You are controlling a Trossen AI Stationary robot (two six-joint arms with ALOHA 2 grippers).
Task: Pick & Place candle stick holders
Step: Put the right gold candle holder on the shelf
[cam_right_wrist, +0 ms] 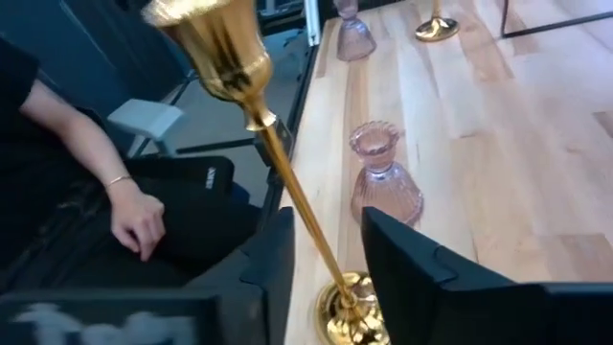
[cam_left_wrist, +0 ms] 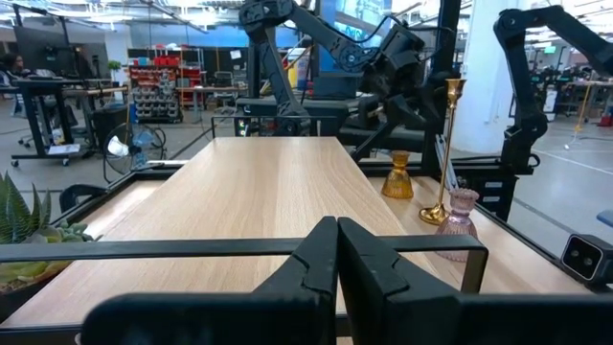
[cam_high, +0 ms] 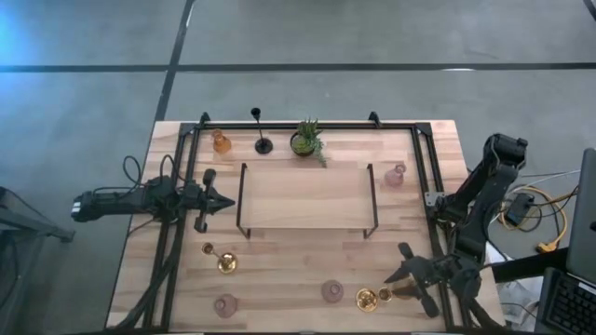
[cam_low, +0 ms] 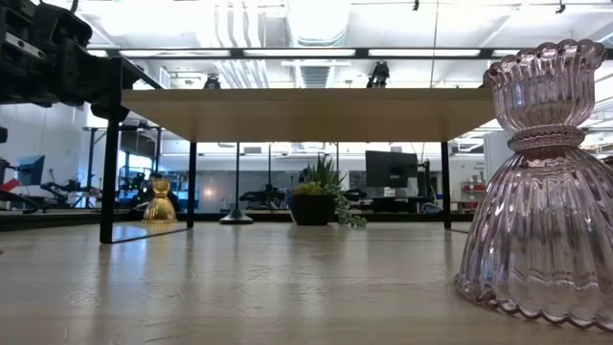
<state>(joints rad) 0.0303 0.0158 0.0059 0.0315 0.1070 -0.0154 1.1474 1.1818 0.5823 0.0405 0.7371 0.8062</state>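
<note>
A slim tall gold holder (cam_right_wrist: 299,206) stands on its round base (cam_right_wrist: 350,309) near the table's near right edge, also in the high view (cam_high: 368,298). My right gripper (cam_right_wrist: 330,220) is open, one finger on each side of the gold stem; I see no touch. My left gripper (cam_high: 222,200) is shut and empty, left of the raised shelf (cam_high: 307,195). A second gold holder (cam_high: 224,263) and two pink glass ones (cam_high: 225,304) (cam_high: 332,291) stand along the near side. A black slim holder (cam_high: 262,140), an amber one (cam_high: 221,141) and a pink one (cam_high: 396,175) stand farther back.
The wooden shelf on thin black legs fills the table's middle. A potted green plant (cam_high: 307,140) stands behind it. A black frame (cam_high: 186,186) runs around the table. A person's hand and arm (cam_right_wrist: 134,216) show beyond the table's near edge. A pink holder (cam_low: 541,192) stands close to the low camera.
</note>
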